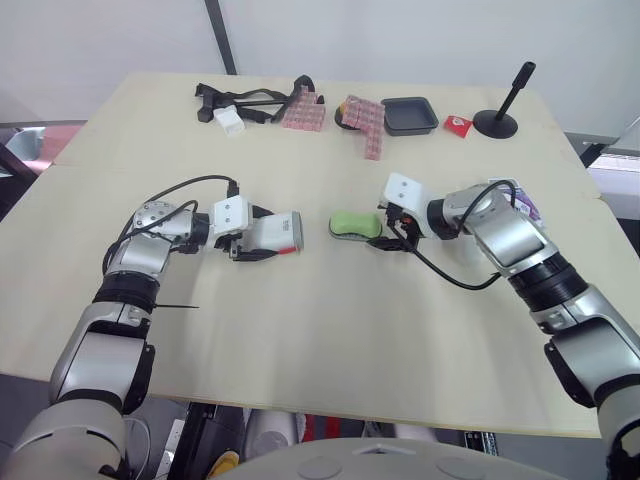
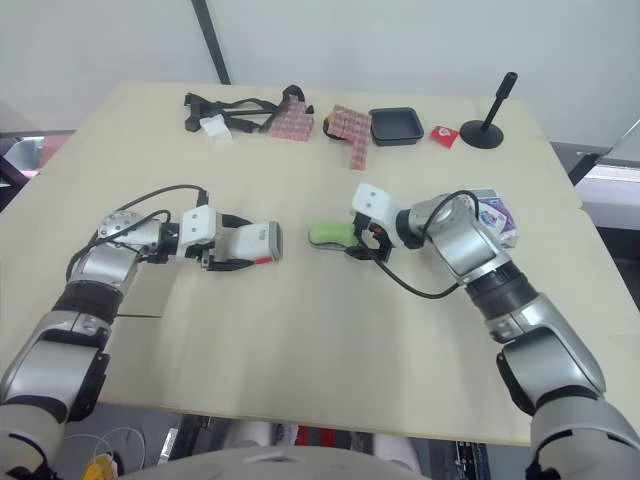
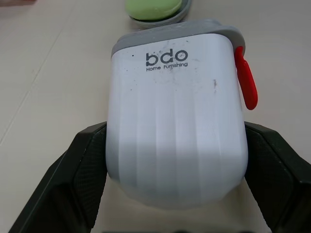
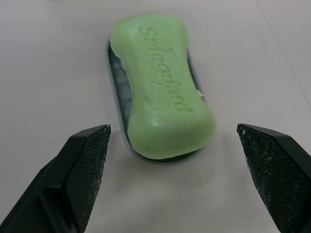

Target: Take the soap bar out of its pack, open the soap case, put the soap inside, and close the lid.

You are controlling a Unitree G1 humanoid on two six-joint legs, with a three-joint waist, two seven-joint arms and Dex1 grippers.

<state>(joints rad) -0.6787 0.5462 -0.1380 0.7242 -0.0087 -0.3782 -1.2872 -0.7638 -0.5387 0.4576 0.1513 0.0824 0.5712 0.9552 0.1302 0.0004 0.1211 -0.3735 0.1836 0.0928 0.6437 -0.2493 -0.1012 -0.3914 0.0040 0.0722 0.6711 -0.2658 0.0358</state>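
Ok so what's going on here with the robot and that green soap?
The left claw grips the white soap case lid, held apart from the base. The green soap bar lies unwrapped on the case's base tray. The right claw is open, facing the soap without gripping it. The lid is not yet on.

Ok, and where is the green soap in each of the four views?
Left eye view: soap just right of centre.
Right eye view: soap almost at centre.
Left wrist view: soap just beyond the white case.
Right wrist view: soap in the centre.
Shared landmark: the grey base under the soap.
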